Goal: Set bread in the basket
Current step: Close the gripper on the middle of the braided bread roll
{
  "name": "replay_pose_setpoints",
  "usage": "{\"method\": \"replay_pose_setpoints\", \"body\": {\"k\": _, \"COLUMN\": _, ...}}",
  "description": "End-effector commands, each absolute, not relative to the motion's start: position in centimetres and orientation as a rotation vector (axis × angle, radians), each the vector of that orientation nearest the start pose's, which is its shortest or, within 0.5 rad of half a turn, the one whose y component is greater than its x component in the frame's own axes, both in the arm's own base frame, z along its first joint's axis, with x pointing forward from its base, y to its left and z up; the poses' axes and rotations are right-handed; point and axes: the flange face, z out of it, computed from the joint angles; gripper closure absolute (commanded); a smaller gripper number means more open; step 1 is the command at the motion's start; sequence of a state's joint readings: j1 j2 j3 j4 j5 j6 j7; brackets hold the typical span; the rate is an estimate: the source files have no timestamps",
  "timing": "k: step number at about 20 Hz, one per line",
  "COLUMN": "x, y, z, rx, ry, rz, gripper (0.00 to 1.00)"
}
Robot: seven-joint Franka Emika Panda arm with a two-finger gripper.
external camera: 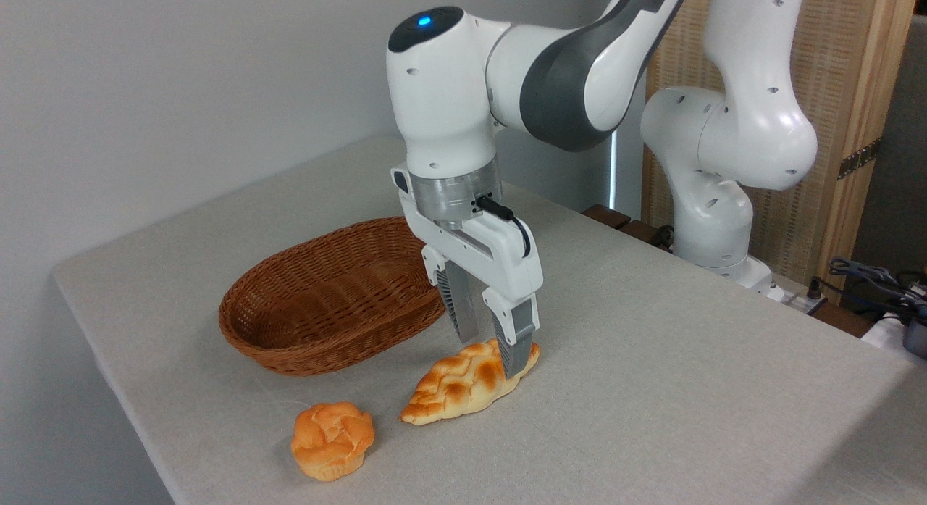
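From my seat at the remote station I saw the arm [579,63] reaching in from the right, its wrist turned straight down over the front of the worktop [652,360]. The claw [492,354] stood at the far, right-hand end of the bread [456,389], one finger behind the loaf and the other [516,338] in front of it, the front tip overlapping the crust. The fingers were set wide open, not closed on the loaf.

The bread lay on the cloth, slanting from its near-left point up to the end under the claw. It looked to rest on the worktop along its length, though the end between the fingers was partly hidden. It lay outside the basket [319,345], just in front of and to the right of its rim, with a strip of cloth showing between them.

The basket sat left of the claw, and I saw nothing in the part of it that faced me. A bun [332,440] stood near the front edge, just left of the loaf's near tip and apart from it.
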State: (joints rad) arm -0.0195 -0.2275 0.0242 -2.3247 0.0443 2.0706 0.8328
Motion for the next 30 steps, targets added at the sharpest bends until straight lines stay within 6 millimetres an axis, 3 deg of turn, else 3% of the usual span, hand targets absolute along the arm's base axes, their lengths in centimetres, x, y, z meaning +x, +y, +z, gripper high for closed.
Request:
{"method": "replay_pose_setpoints", "body": {"k": 1, "x": 46.3, "y": 0.6, "z": 42.1, "rx": -2.808, "ry": 1.322, "rz": 0.025, "gripper": 0.00}}
{"method": "replay_pose_setpoints", "body": {"k": 14, "x": 47.0, "y": 0.5, "z": 40.1, "rx": -2.789, "ry": 1.329, "rz": -0.028, "gripper": 0.01}}
{"method": "replay_pose_setpoints", "body": {"k": 16, "x": 47.0, "y": 0.5, "z": 40.0, "rx": -2.788, "ry": 1.332, "rz": -0.026, "gripper": 0.16}}
{"method": "replay_pose_setpoints", "body": {"k": 17, "x": 47.0, "y": 0.5, "z": 39.9, "rx": -2.786, "ry": 1.340, "rz": -0.024, "gripper": 0.35}}
{"method": "replay_pose_setpoints", "body": {"k": 18, "x": 47.0, "y": 0.5, "z": 39.8, "rx": -2.782, "ry": 1.347, "rz": -0.021, "gripper": 0.48}}
{"method": "replay_pose_setpoints", "body": {"k": 20, "x": 47.1, "y": 0.5, "z": 39.4, "rx": -2.786, "ry": 1.351, "rz": -0.009, "gripper": 0.62}}
{"method": "replay_pose_setpoints", "body": {"k": 30, "x": 47.1, "y": 0.6, "z": 39.3, "rx": -2.788, "ry": 1.349, "rz": -0.005, "gripper": 0.62}}
